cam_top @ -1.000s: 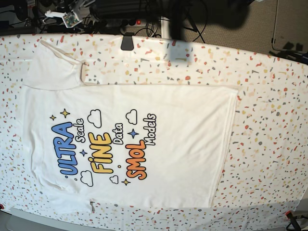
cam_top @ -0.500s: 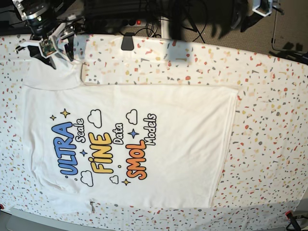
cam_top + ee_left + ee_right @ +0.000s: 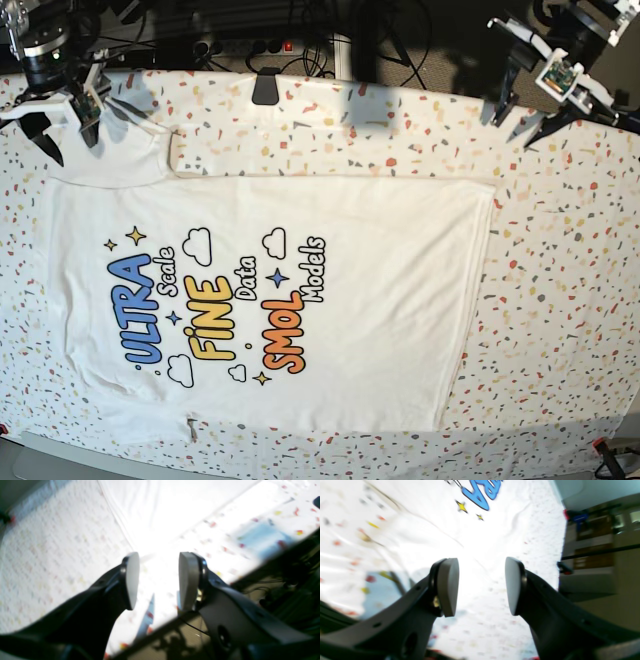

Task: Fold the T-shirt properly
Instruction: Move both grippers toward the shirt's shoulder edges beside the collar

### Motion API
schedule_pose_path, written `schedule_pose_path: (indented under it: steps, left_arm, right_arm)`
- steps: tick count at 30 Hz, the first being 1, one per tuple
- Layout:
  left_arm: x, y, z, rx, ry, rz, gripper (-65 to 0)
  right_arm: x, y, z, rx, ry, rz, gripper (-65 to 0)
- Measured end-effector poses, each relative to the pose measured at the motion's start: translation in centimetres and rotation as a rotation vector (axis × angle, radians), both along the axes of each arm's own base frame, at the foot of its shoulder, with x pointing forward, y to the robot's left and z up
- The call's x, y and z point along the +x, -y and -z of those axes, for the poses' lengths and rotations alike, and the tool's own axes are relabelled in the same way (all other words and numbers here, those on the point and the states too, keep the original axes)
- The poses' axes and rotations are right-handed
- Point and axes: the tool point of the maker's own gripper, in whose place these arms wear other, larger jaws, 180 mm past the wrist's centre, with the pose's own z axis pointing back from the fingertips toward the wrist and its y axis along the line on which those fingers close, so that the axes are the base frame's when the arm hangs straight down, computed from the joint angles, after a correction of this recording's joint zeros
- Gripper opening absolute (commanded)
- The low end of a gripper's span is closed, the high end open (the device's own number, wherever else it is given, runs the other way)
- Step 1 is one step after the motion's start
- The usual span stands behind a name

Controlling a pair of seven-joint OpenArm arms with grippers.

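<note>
On the left side of the base view I saw the right gripper (image 3: pixel 58 128) above the far left corner of the tabletop (image 3: pixel 560 300), just over the upper sleeve of the T-shirt (image 3: pixel 330 300). In the right wrist view its two fingers (image 3: pixel 447 587) stood clearly apart, with nothing between them. The pads were flat, grey and rounded at the edge, on black curved arms.

The T-shirt lay flat on the tabletop with the printed side up, collar to the left and hem to the right, and it covered most of the left and middle part. It was white, soft cotton, with only small wrinkles. The print showed "ULTRA" in blue, "FINE" in yellow and "SMOL" in orange, with smaller black words, outlined clouds and small stars around them. The upper sleeve was folded a little, and the hem edge on the right looked double. One short sleeve reached the near edge of the tabletop.

The tabletop cloth was white with small red, yellow and grey speckles, like terrazzo.

On the right the left gripper (image 3: pixel 523 118) hung over the far right edge of the tabletop, well apart from the T-shirt. In the left wrist view its pads (image 3: pixel 132 580) were also apart and held nothing.
</note>
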Motion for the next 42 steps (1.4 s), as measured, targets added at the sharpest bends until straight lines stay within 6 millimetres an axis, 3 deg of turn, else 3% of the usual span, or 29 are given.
schedule_pose_path:
  steps: [8, 14, 21, 28, 37, 40, 42]
  left_arm:
    - [2.5, -1.7, -1.2, 0.219, 0.075, 0.16, -39.4]
    - [4.2, -3.1, -2.1, 0.39, 0.126, 0.264, -39.4]
    - [4.5, -3.8, -2.5, 0.454, 0.128, 0.321, -39.4]
    - [5.1, -2.6, -1.5, 0.464, 0.103, 0.329, -39.4]
    - [8.3, -1.6, 0.6, 0.591, 0.015, 0.282, -39.4]
    - [8.0, -1.4, 1.9, 0.635, -0.045, 0.262, -39.4]
    - [7.2, 0.5, 2.2, 0.599, -0.049, 0.287, -39.4]
  right_arm:
    - [-0.4, 1.4, 0.4, -0.135, -0.048, 0.015, -35.0]
    - [-1.2, 0.9, 1.6, -0.182, -0.131, -0.045, -35.0]
    - [-1.9, 2.3, 2.0, -0.216, -0.173, 0.03, -35.0]
    - [-1.8, 2.3, 2.0, -0.216, -0.173, 0.03, -35.0]
    - [-1.9, 2.3, 2.0, -0.216, -0.175, 0.028, -35.0]
    - [-1.9, 2.3, 2.0, -0.216, -0.175, 0.028, -35.0]
    - [-1.9, 2.3, 2.0, -0.216, -0.175, 0.028, -35.0]
